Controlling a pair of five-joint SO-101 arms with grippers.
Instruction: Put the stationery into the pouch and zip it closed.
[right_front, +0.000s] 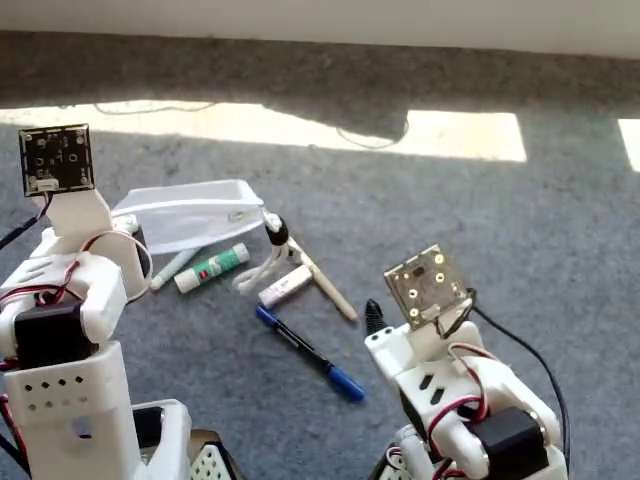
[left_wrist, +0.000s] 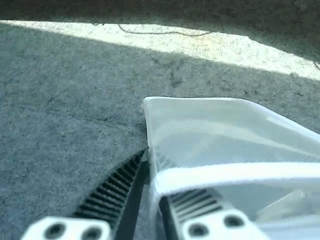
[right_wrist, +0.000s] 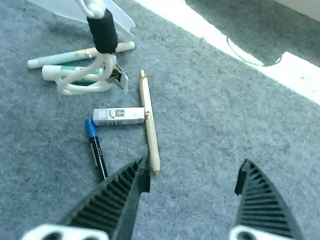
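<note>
A translucent white pouch (right_front: 190, 215) hangs above the grey carpet, its mouth facing the stationery. My left gripper (left_wrist: 150, 161) is shut on the pouch's (left_wrist: 220, 135) near edge. From the pouch runs a white cord loop with a black wrap (right_front: 272, 250). Beside it lie a glue stick (right_front: 212, 267), a pale green pen (right_front: 175, 268), a small white box (right_front: 286, 286), a beige pen (right_front: 328, 290) and a blue-capped black pen (right_front: 308, 353). My right gripper (right_wrist: 194, 175) is open and hangs above the carpet, just short of the beige pen (right_wrist: 149, 127) and the blue pen (right_wrist: 96, 149).
Grey carpet (right_front: 480, 230) covers the whole floor, with a bright strip of sunlight (right_front: 300, 128) and a thin cable (right_front: 370, 140) at the back. The carpet to the right of the stationery is bare. The two arm bases stand at the front.
</note>
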